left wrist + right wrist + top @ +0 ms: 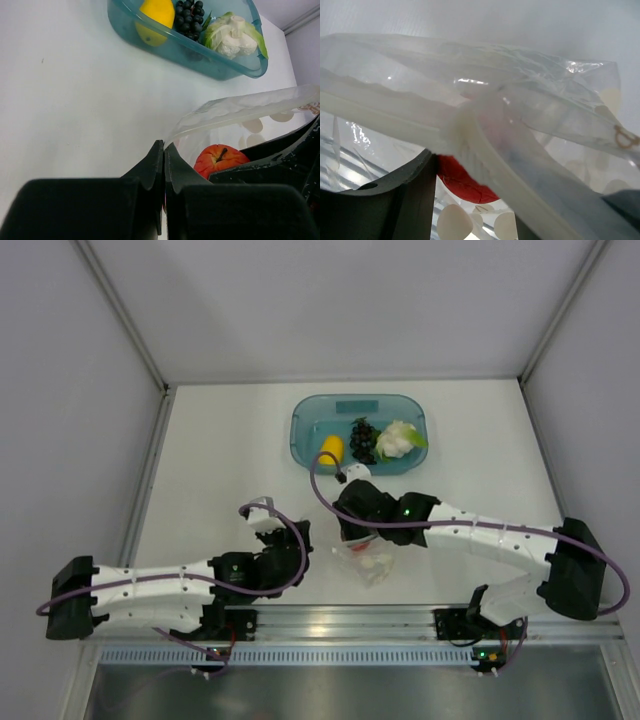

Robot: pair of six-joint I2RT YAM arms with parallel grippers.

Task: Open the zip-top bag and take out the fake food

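From above, the zip-top bag (pixel 368 562) is held above the white table (pixel 220 470), near the front edge between the two arms. It is a small clear pouch, crumpled and glinting. The right gripper (pixel 352 538) hangs over its far side and the left gripper (pixel 303 557) reaches its left edge. Further back stands a teal tray (pixel 305 420) holding a yellow fruit (pixel 331 450), a grape bunch (pixel 364 440) and a cauliflower (pixel 400 438).

In the left wrist view, this gripper's fingers (pixel 150 165) are pressed together. The bag's thick, milky zip rim rises from their tips, so they seem to pinch its corner. A red apple (pixel 220 157) with a dark stem sits inside the open pouch.

In the right wrist view, the fingers (pixel 395 200) stand spread, with the zip rim crossing between them. The film is wrinkled and printed with pale round spots. A small brownish mark on its right edge is too blurred to read.
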